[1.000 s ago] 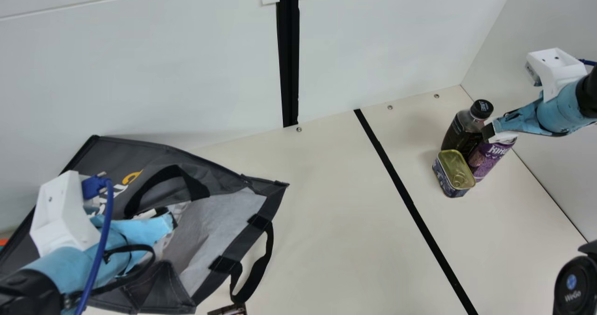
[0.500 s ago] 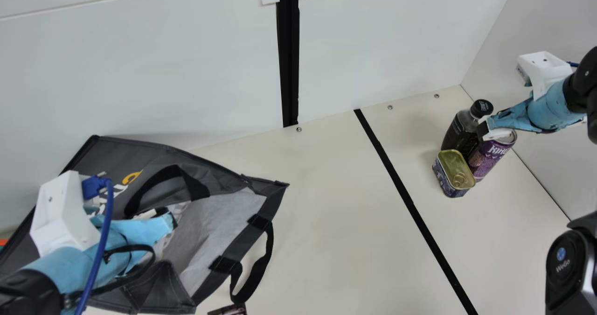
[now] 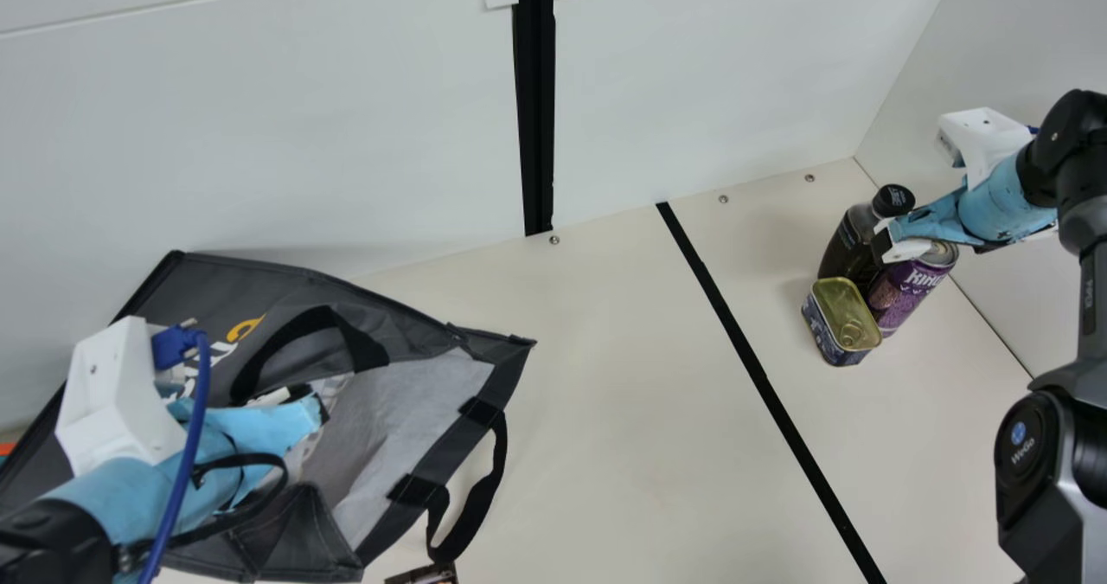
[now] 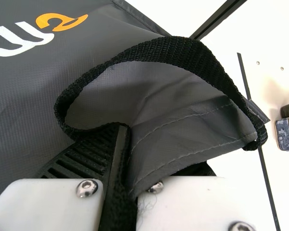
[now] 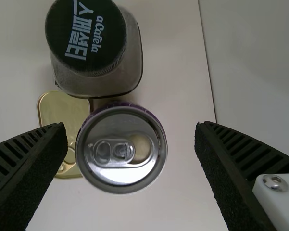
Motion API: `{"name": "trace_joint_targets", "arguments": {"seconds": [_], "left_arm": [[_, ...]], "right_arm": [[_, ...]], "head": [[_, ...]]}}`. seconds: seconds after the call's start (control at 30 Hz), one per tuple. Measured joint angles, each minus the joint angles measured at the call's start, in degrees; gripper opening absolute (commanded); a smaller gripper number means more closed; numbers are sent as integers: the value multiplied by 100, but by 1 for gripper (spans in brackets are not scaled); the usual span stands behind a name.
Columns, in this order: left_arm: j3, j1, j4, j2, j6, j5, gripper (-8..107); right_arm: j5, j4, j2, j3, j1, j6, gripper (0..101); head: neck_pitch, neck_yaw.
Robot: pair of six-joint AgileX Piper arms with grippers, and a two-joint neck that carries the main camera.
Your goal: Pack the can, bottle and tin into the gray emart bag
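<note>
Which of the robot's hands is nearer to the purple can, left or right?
Right. The right hand is open just above the can, while the left hand is across the table, gripping the gray bag.

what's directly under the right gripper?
The purple can, upright, tab up, below the gap of the open right gripper. In the main view, the gripper hides part of its top and the tin part of its lower side.

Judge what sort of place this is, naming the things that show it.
Probably a robotics test booth: a left arm and right arm at a cream table backed by pale panels, with a gray bag, bottle, can and tin set out.
</note>
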Motion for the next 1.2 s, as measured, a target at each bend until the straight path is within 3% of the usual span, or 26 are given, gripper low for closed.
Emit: {"name": "trace_joint_targets", "arguments": {"seconds": [0.37, 0.83, 1.2], "left_arm": [[0, 0, 0, 0, 0, 0, 10], [0, 0, 0, 0, 0, 0, 10], [0, 0, 0, 0, 0, 0, 10]], "right_arm": [[8, -50, 291, -65, 43, 41, 91], [2, -30, 405, -58, 24, 21, 0], [24, -34, 203, -130, 8, -86, 0]], "head": [[0, -9], [0, -9], [0, -9]]}}
